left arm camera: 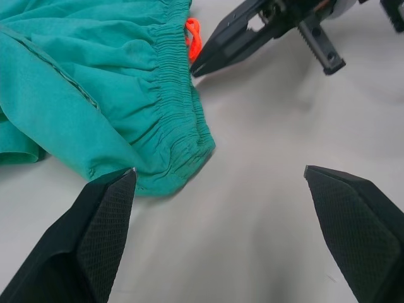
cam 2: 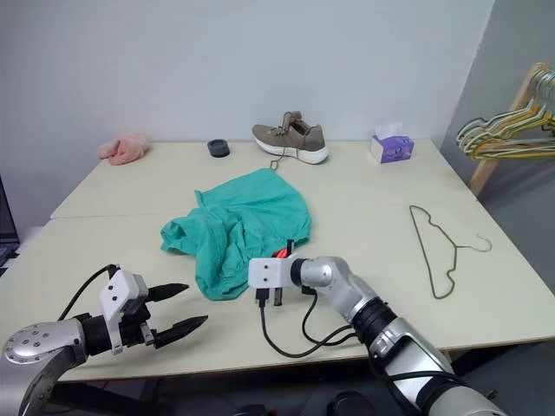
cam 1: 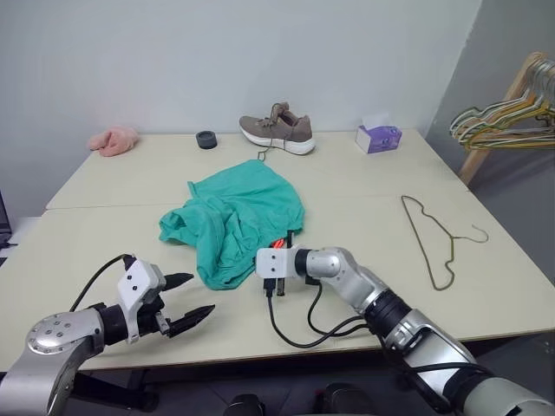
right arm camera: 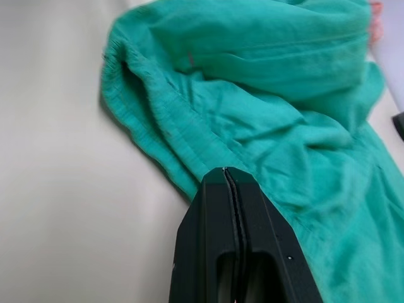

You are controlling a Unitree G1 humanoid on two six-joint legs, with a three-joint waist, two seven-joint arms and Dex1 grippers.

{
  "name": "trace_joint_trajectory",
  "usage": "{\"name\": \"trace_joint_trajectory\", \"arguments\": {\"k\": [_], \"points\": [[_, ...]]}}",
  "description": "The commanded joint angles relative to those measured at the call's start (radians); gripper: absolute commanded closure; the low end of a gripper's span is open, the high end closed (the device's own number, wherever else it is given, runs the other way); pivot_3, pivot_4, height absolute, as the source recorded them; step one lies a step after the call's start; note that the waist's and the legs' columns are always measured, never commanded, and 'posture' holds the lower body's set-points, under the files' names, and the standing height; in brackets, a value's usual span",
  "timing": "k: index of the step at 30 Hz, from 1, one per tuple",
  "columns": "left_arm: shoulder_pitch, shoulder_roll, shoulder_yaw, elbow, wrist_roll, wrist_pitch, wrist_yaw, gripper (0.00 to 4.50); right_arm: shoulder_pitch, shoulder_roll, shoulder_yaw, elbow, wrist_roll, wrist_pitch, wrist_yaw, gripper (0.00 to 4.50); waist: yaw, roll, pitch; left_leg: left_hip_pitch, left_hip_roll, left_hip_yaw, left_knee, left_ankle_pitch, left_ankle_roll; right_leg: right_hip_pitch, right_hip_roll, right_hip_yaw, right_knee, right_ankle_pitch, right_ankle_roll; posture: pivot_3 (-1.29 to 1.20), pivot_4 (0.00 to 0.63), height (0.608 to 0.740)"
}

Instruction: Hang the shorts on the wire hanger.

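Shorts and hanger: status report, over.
Left pincer open, just short of the shorts. Right pincer shut at the waistband by the orange tag; grip on cloth unconfirmed. Wire hanger flat on the table, untouched. Nothing in the way.

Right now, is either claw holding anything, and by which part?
The right claw is shut at the shorts' waistband edge, but whether cloth is pinched between its fingers cannot be told. The left claw is open and holds nothing.
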Motion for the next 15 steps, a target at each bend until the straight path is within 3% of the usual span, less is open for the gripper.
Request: {"name": "trace_joint_trajectory", "arguments": {"k": [1, 2, 4, 9, 14, 15], "points": [[-0.026, -0.007, 0.012, 0.019, 0.026, -0.049, 0.020, 0.00, 0.039, -0.050, -0.042, -0.159, 0.099, -0.012, 0.111, 4.48, -0.001, 0.000, 0.000, 0.000, 0.000, 0.000, 0.000, 0.000, 0.000, 0.000, 0.000, 0.000, -0.001, 0.000, 0.000, -0.05, 0.000, 0.740], [-0.034, -0.011, 0.008, 0.029, 0.036, -0.065, 0.025, 0.00, 0.055, -0.061, -0.047, -0.195, 0.118, -0.004, 0.129, 4.48, -0.001, -0.001, 0.000, 0.000, 0.000, 0.000, 0.000, 0.000, 0.000, 0.000, 0.000, 0.000, -0.001, 0.000, 0.000, -0.05, 0.000, 0.740], [-0.069, -0.033, -0.006, 0.055, 0.063, -0.099, 0.057, 0.00, 0.088, -0.081, -0.054, -0.263, 0.148, 0.021, 0.158, 3.91, -0.001, -0.003, -0.002, 0.000, 0.001, 0.000, 0.000, 0.000, 0.000, 0.000, 0.000, 0.000, 0.000, 0.000, 0.000, -0.05, 0.000, 0.740], [-0.126, -0.049, -0.134, 0.055, 0.142, -0.133, 0.051, 0.00, 0.152, -0.127, -0.068, -0.419, 0.200, 0.112, 0.221, 2.21, -0.001, -0.001, -0.001, 0.001, 0.001, 0.000, 0.000, 0.000, 0.000, 0.000, 0.001, 0.000, 0.001, 0.000, 0.000, -0.07, 0.000, 0.740], [-0.216, -0.051, -0.229, 0.146, 0.225, -0.166, 0.064, 0.00, 0.184, -0.272, -0.089, -0.565, 0.309, 0.174, 0.393, 0.50, 0.000, -0.001, -0.001, 0.000, 0.000, 0.000, 0.001, 0.000, 0.000, 0.001, 0.001, 0.000, -0.001, 0.000, 0.000, -0.11, 0.000, 0.740], [-0.234, -0.049, -0.237, 0.170, 0.237, -0.171, 0.066, 0.00, 0.189, -0.295, -0.100, -0.593, 0.330, 0.194, 0.410, 0.50, 0.000, -0.001, -0.001, 0.000, 0.000, 0.000, 0.001, 0.000, 0.000, 0.001, 0.001, 0.000, -0.001, 0.000, 0.000, -0.11, 0.000, 0.740]]}}
